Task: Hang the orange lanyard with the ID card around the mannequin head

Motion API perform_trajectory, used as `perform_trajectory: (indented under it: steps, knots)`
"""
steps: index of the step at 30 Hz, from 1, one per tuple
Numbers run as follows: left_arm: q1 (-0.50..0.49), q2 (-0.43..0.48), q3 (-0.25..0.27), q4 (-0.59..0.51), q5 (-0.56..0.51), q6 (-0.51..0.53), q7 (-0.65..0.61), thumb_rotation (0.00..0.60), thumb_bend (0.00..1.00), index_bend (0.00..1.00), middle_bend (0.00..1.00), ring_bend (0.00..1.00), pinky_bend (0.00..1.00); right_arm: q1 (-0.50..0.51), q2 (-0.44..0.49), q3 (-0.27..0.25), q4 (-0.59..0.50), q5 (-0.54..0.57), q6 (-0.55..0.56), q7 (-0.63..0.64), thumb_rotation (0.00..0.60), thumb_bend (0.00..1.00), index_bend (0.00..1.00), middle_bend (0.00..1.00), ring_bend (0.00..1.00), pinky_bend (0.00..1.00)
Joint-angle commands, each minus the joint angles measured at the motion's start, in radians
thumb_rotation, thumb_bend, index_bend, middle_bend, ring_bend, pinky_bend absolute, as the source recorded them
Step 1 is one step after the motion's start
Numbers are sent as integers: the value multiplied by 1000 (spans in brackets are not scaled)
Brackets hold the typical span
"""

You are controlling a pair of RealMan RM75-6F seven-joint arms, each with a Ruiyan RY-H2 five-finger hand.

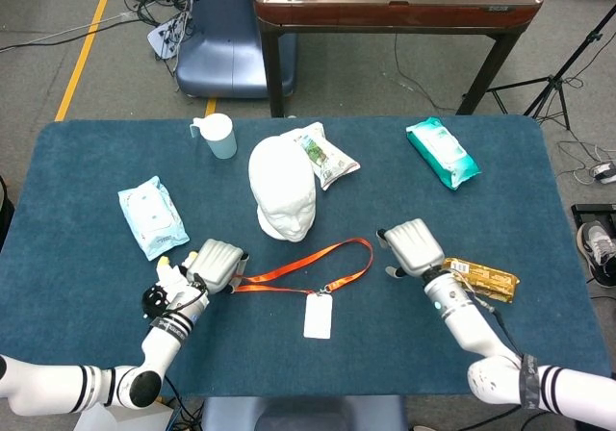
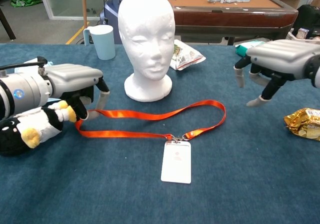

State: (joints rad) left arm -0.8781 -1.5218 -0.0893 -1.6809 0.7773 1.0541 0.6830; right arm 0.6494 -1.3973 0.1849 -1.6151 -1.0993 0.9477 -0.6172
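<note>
The white mannequin head stands upright at mid-table. In front of it the orange lanyard lies flat in a long loop, with the white ID card clipped to its near side. My left hand pinches the loop's left end between thumb and fingers. My right hand hovers just right of the loop's right end, with fingers spread downward and nothing in them.
A gold snack pack lies right of my right hand. A plush toy sits under my left forearm. A blue cup, a snack bag and two wipe packs ring the mannequin head.
</note>
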Motion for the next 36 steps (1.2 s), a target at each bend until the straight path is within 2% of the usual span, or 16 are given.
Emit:
perform_trajectory:
  steps: [1, 19, 36]
  knots:
    - [2, 0, 0, -3, 1, 2, 0, 600, 381, 616, 1000, 1000, 882, 41, -61, 2, 51, 39, -12, -37, 600, 149, 500, 870, 910, 1000]
    - [12, 8, -4, -24, 9, 15, -3, 600, 381, 616, 1000, 1000, 882, 155, -310, 19, 258, 122, 26, -126, 600, 152, 523, 899, 937, 1000]
    - [20, 20, -4, -33, 16, 17, -9, 600, 381, 616, 1000, 1000, 882, 211, -406, 25, 376, 199, 16, -179, 600, 208, 539, 899, 940, 1000]
